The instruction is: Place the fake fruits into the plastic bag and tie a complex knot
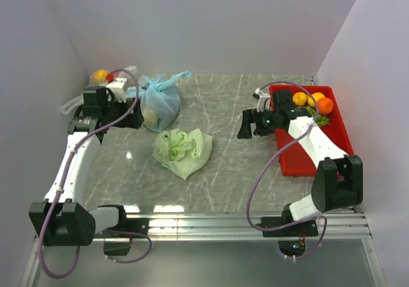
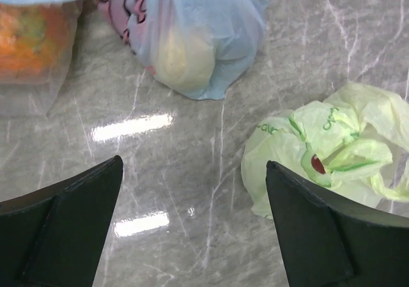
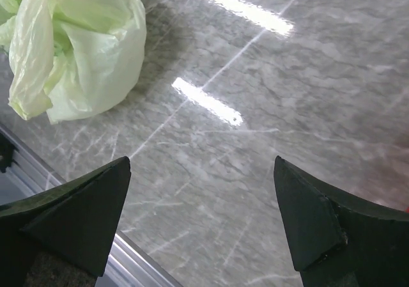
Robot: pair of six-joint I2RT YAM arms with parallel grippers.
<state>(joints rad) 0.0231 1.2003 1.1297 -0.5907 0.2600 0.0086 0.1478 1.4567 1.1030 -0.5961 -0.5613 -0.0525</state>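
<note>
In the far left corner sits a clear bag [image 1: 101,76] with orange and red fruit showing through it. Just beside it, the left tool [image 2: 193,164] hangs over the tabletop [image 1: 230,165], its two dark fingers spread wide and pinching nothing. Ahead of that tool lies the light blue bag [image 1: 158,101], its handles gathered at the top and a pale round shape showing through its skin.

Near the middle of the tabletop the pale green plastic bag [image 1: 182,149] lies crumpled in a loose heap, apart from the blue one and between the two arms. No finger touches it.

Right of it the right tool [image 3: 202,159] points towards the green bag, its fingers likewise spread apart over bare marble, with nothing between them.

At the far right stands a red tray [image 1: 339,140]. The fake fruits rest together at its far end: two yellow-orange round ones [image 1: 300,98], a bright orange ball [image 1: 325,105] touching them, and a green grape bunch [image 1: 321,117] just nearer, partly hidden behind the right arm.
</note>
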